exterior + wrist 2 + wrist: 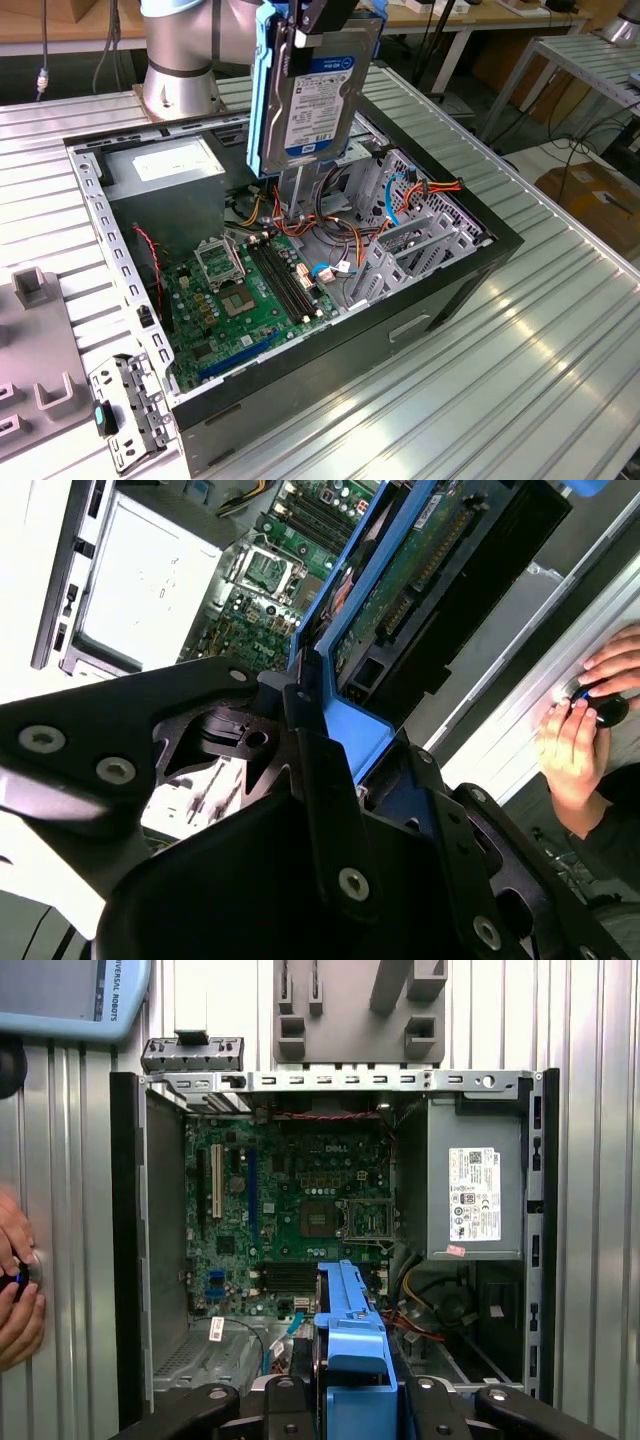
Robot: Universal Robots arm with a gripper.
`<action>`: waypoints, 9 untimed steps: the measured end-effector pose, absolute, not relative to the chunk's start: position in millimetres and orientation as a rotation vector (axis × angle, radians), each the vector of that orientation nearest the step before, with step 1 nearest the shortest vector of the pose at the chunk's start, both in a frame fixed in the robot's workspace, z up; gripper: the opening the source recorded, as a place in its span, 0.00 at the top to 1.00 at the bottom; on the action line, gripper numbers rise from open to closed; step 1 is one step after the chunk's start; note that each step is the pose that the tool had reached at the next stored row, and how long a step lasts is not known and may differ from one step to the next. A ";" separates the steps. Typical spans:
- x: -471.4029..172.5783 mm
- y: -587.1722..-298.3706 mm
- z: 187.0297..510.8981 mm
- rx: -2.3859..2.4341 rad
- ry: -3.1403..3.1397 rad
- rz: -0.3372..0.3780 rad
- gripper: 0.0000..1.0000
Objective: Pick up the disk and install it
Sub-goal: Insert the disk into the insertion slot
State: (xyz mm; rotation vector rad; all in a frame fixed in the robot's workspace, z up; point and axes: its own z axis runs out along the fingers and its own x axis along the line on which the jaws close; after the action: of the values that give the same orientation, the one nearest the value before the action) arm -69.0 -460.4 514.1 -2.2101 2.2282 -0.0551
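Observation:
The disk (315, 95) hangs upright above the back of the open computer case (100, 230), its white label with black and blue bands facing the exterior view. Blue rails run along its edges. My gripper (325, 15) holds its top end. In the second wrist view the black fingers (325, 780) clamp the blue rail end, and the disk's green circuit side (420, 570) faces sideways. In the first wrist view the blue-railed disk (350, 1330) sits between my gripper's (350, 1410) jaws, over the case's cable-filled bay.
Inside the case lie a green motherboard (240, 300), a grey power supply box with a white sticker (473, 1195) and coloured cables (400, 195). A metal cage with a blue tab (125, 410) and a grey fixture (30, 350) lie on the exterior view's left. A person's hand (590, 720) rests on the table.

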 end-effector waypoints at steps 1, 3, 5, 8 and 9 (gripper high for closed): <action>-67.2 -460.4 514.0 -2.210 2.228 -0.055 0.63; -64.3 -460.4 514.1 -2.210 2.228 -0.055 0.63; -64.1 -460.7 513.9 -2.210 2.228 -0.055 0.63; -63.8 -463.7 513.8 -2.210 2.228 -0.055 0.63; -63.8 -464.9 513.8 -2.210 2.228 -0.055 0.63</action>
State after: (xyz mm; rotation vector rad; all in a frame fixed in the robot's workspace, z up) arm -63.8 -464.9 513.8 -2.2102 2.2281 -0.0552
